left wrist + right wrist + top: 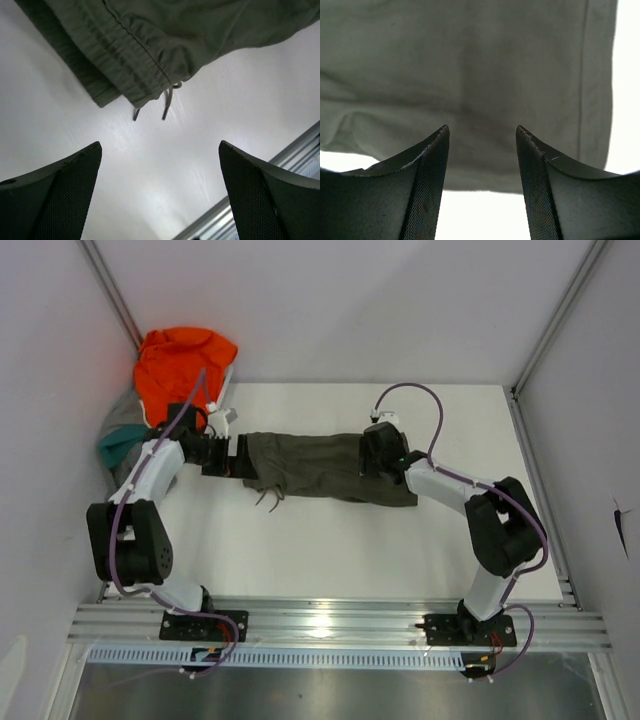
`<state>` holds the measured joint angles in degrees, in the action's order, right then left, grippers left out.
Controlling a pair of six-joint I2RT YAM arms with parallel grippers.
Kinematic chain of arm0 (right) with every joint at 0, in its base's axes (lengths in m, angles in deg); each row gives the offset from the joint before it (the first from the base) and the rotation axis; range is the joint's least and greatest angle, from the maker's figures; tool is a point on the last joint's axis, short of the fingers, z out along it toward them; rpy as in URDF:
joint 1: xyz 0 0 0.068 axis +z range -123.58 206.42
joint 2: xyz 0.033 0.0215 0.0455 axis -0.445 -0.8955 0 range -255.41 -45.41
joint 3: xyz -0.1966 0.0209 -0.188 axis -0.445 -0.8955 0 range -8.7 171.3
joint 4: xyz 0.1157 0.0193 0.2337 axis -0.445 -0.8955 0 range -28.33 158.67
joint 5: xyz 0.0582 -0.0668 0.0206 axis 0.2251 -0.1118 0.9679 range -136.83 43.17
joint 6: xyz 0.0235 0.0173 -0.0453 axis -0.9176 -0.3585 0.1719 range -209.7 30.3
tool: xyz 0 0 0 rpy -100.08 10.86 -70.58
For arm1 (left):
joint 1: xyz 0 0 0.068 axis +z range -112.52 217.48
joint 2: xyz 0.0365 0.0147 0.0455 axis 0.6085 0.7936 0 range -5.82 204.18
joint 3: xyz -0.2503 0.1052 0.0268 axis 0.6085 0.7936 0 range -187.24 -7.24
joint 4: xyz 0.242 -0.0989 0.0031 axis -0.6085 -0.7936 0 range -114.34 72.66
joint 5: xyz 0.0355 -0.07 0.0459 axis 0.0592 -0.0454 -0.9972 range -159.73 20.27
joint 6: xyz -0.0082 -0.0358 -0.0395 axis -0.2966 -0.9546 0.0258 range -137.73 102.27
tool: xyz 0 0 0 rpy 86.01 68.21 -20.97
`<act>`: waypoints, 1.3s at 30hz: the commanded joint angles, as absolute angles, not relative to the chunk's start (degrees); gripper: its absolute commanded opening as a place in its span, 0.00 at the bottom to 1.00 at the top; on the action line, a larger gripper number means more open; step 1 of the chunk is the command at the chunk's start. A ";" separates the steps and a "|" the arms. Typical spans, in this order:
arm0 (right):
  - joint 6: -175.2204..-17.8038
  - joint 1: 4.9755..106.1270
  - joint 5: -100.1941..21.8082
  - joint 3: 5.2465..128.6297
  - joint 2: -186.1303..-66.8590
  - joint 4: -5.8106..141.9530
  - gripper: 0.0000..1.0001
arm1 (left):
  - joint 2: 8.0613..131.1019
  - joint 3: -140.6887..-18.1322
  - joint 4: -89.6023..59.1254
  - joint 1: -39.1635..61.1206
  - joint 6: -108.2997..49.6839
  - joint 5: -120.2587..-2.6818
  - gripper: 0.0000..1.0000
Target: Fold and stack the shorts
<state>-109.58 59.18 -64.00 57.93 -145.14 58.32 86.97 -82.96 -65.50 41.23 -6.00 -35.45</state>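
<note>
The olive green shorts [320, 468] lie folded in half lengthwise across the middle of the white desk [330, 550], waistband and drawstring [167, 102] toward the left, legs toward the right. The left end effector [160, 145] sits just off the waistband end with its jaws spread wide and only bare desk between them, the cloth lying just ahead of the fingertips. The right end effector [482, 130] hangs over the leg end, jaws partly apart and gripping nothing, with cloth showing through the gap.
</note>
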 commanded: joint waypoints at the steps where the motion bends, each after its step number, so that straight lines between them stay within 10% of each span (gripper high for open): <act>1: -110.35 58.94 -63.01 60.30 -147.98 61.98 0.58 | 80.14 -72.41 -49.63 39.68 -14.64 -32.11 0.99; 34: -115.01 46.64 -59.40 53.53 -146.40 67.26 0.57 | 95.34 -69.38 -35.54 35.81 -29.15 -39.76 0.65; 39: -115.01 44.44 -57.39 52.13 -146.05 66.74 0.57 | 95.25 -69.64 -34.83 35.19 -29.77 -39.76 0.38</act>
